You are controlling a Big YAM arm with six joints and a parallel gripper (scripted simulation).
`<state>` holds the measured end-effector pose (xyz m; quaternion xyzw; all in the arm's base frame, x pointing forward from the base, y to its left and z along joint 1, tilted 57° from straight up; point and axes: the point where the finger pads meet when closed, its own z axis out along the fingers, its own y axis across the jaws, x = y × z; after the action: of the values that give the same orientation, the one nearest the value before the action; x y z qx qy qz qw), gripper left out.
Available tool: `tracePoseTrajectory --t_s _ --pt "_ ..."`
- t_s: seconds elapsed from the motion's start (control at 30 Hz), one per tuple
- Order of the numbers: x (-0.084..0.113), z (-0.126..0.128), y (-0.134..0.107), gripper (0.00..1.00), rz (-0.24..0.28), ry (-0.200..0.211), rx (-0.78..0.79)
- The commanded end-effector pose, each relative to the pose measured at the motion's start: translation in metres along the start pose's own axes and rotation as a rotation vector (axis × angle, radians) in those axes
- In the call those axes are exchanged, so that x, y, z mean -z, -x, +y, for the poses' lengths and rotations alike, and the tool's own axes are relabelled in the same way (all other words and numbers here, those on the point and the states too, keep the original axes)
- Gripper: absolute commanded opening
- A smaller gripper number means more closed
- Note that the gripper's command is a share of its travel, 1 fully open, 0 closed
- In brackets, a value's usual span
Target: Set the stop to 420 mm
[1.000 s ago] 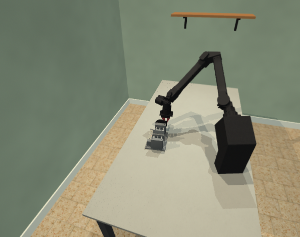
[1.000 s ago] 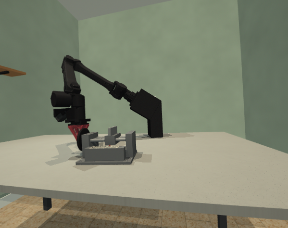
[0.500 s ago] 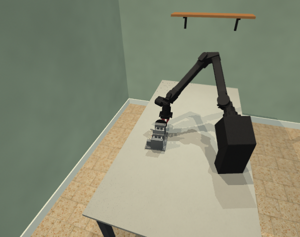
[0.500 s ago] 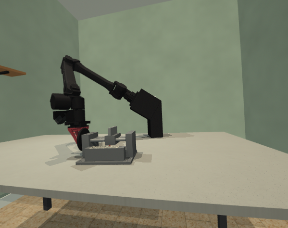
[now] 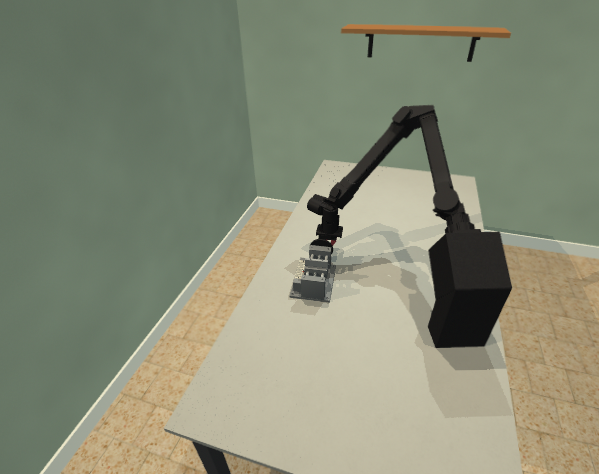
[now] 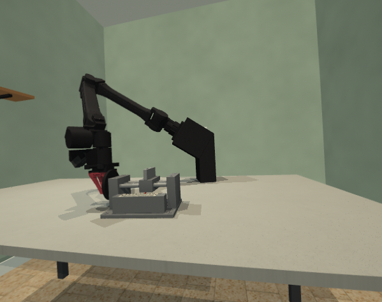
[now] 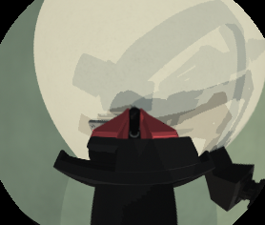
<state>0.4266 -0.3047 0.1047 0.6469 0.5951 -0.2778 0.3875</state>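
Observation:
The grey stop device stands on the table, its base plate (image 6: 106, 215) flat. Its stop carriage (image 6: 146, 185) (image 5: 316, 264) sits on two rods between the end blocks, around the middle of the span. A small red pointer (image 6: 145, 193) shows at the scale (image 6: 129, 195), slightly right of its middle in the exterior view; the numbers are too small to read. The black handwheel (image 6: 106, 185) (image 5: 320, 243) is at the device's left end in that view. My gripper (image 7: 134, 112) (image 6: 102, 192) points down beside the wheel, red fingers nearly together on a dark handle, which is mostly hidden.
The device's end blocks (image 6: 173, 192) (image 6: 113, 192) rise close to the wheel and fingers. The arm's black base (image 5: 467, 290) stands near the table's right edge in the top view. An orange shelf (image 5: 425, 31) (image 6: 13, 93) is on the wall, far from the device.

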Motion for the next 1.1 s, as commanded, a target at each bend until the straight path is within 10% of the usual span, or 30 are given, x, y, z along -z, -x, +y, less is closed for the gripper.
tracePoseTrajectory --t_s 0.0,1.07 --pt "-0.013 0.01 0.007 0.06 -0.009 -0.004 -0.011" --pt "0.003 0.02 0.009 0.06 -0.01 0.013 -0.02"
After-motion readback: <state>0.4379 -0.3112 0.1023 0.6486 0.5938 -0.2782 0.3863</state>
